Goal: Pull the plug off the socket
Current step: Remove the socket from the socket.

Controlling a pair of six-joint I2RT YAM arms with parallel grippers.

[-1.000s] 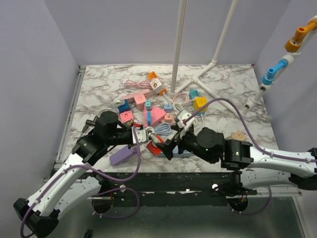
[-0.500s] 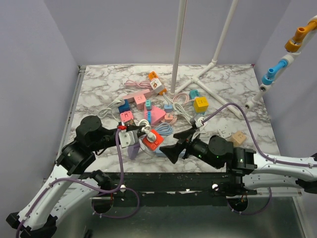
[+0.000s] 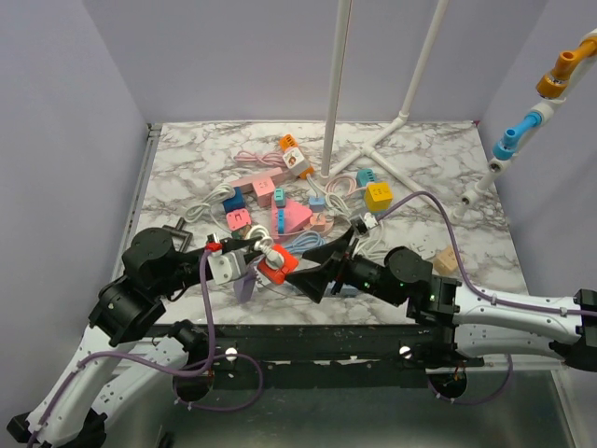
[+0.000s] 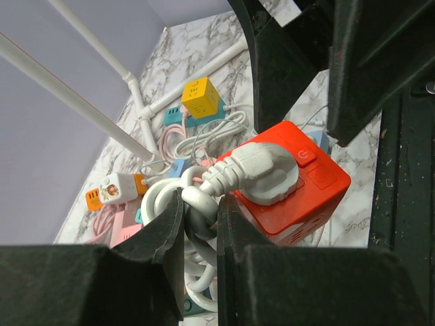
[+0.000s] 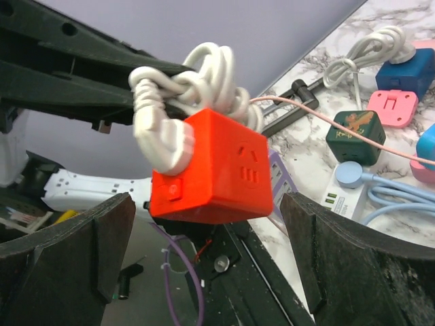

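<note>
Since before, the right gripper [image 3: 315, 269] has swung in, spread wide just short of the red socket cube [image 5: 211, 166], which hangs above the surface [image 3: 187, 168]. The left gripper [image 4: 199, 224] pinches the white cord [image 4: 194, 200] just behind the plug [image 4: 262, 173]. Cube looks light, rigid, slick: clamp its flat sides.

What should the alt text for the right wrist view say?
A red cube socket with a white plug seated in its side hangs just beyond the right gripper's wide-open jaws, untouched by them. The left gripper pinches the coiled white cord above it; other coloured sockets lie on the marble table behind.
</note>
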